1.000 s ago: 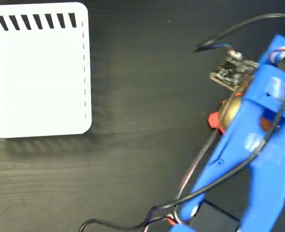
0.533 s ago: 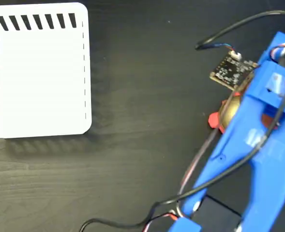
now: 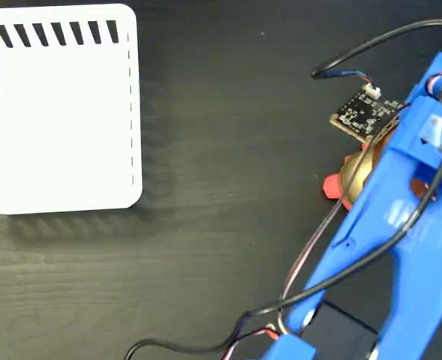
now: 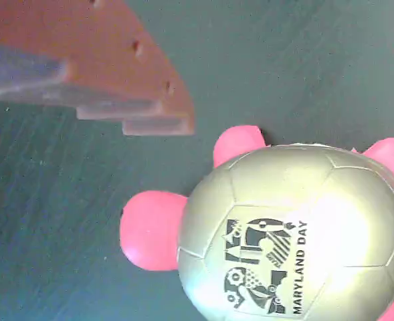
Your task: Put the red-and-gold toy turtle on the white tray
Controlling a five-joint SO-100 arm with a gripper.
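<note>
Fixed view: even overhead light, moderate brightness. Dark desk (image 3: 221, 247) shows a faint sheen; white tray (image 3: 55, 112) near overexposed, soft shadow along its lower edge. Slight overall softness.

Wrist view: washed-out, teal colour cast. Broad glare on the turtle (image 4: 297, 234) shell. One orange finger (image 4: 103, 60) of the tool close to lens, blurred at edges.

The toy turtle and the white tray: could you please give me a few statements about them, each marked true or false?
1. The toy turtle sits on the dark table. True.
2. The white tray holds the turtle. False: the tray is bare.
3. The turtle's shell sticker reads MARYLAND DAY. True.
4. The tool's finger presses on the shell in the wrist view. False: it is clear of the shell, up and left.
</note>
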